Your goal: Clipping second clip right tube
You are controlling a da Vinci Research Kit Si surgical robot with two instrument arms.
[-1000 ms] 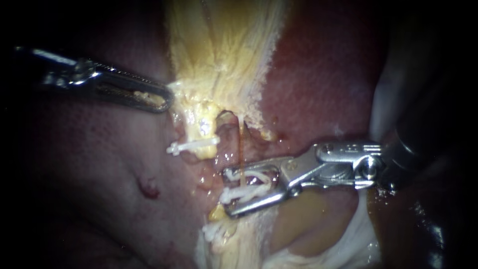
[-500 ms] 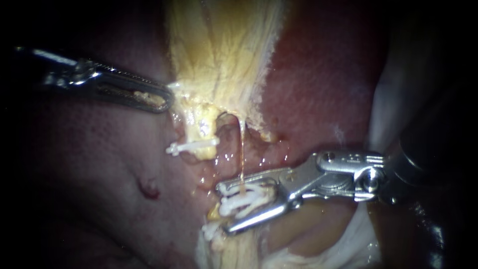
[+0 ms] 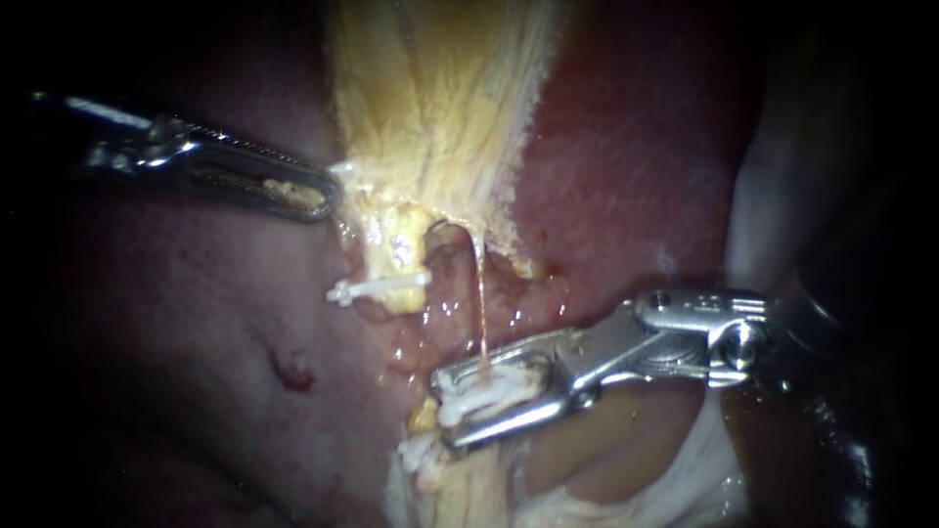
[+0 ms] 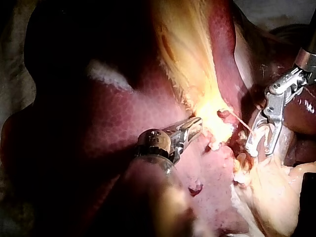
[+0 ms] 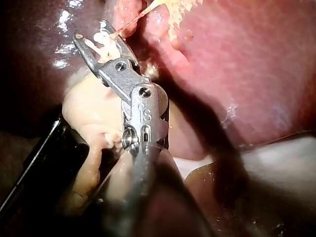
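We have our right instrument (image 3: 448, 409) with jaws nearly closed on the clip (image 3: 484, 391), the thin right tube (image 3: 482, 313) running between them, our left instrument (image 3: 331, 196) clamped on the gallbladder (image 3: 440, 88) edge, and any sideways tug could tear that taut tube.

Mottled dark-red liver (image 3: 626, 176), streaky yellow gallbladder (image 3: 440, 98), a white clip (image 3: 481, 395), and a seemingly orange tube (image 3: 481, 293)

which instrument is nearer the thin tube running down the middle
Right. My right instrument has its jaws partly open around a clip at the lower end of the thin tube. My left instrument grips yellow tissue up and to the side, apart from the tube.
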